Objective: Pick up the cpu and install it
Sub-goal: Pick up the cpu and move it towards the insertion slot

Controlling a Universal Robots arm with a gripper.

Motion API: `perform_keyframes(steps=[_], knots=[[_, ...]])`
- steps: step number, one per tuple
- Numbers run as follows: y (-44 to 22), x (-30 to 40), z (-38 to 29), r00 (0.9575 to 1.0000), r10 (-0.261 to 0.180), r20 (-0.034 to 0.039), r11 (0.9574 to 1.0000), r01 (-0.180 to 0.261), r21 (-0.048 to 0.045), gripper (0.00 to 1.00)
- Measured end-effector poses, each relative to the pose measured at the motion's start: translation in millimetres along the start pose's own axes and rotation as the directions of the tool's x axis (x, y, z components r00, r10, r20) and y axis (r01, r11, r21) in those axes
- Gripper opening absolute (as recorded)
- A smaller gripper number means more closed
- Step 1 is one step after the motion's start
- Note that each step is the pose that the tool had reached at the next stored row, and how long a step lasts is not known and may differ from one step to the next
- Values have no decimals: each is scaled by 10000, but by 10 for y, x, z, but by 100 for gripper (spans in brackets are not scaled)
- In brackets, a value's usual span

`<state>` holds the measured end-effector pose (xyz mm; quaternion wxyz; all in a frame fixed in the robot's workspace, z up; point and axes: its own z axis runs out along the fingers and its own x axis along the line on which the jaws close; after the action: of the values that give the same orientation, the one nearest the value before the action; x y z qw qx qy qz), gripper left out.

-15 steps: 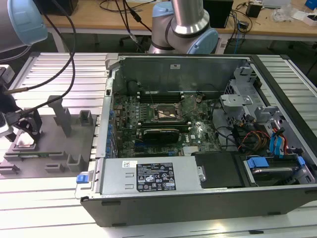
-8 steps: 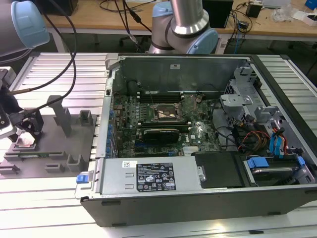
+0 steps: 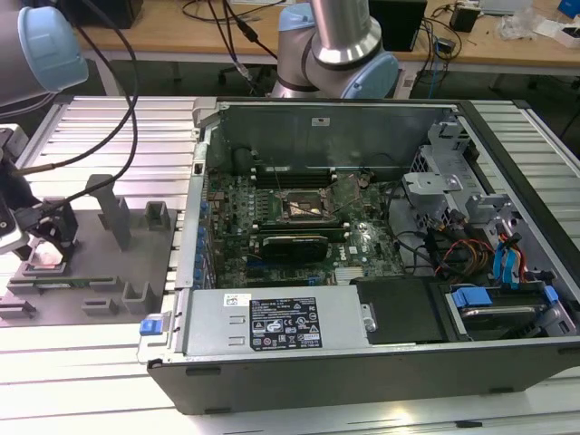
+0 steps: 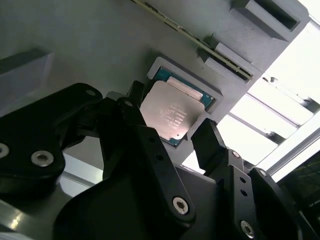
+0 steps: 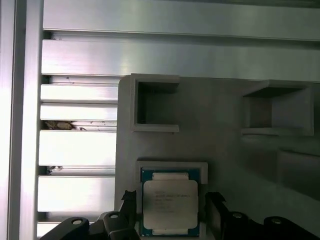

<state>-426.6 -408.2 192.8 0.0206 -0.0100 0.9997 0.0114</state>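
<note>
The cpu (image 5: 170, 204) is a small square chip with a silvery top. It lies flat in a raised pocket of the grey fixture plate (image 3: 104, 272), at the exterior view's left. My gripper (image 3: 45, 246) hangs just over it and is open. In both wrist views one black finger (image 4: 135, 100) stands on either side of the cpu (image 4: 169, 116), with a narrow gap showing at each edge. The chip rests in its pocket, not lifted. The dark cpu socket (image 3: 304, 207) sits in the middle of the motherboard inside the open computer case (image 3: 362, 381).
Grey fixture blocks (image 3: 116, 217) and slots rise from the plate beside the gripper. A ribbed aluminium table (image 3: 82, 362) carries the plate and the case. Cables (image 3: 109, 109) trail from the arm above the plate. Drive bays and wiring (image 3: 489, 263) fill the case's right side.
</note>
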Motion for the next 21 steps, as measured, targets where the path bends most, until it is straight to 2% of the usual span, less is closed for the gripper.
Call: perform_keyframes(steps=[7,20,21], knots=[[-1,9,57,10000,0,-1,10000,0,-2,66],[0,-5,34,10000,-1,0,10000,1,-4,66],[-1,-6,34,10000,-1,-46,10000,1,-15,66]])
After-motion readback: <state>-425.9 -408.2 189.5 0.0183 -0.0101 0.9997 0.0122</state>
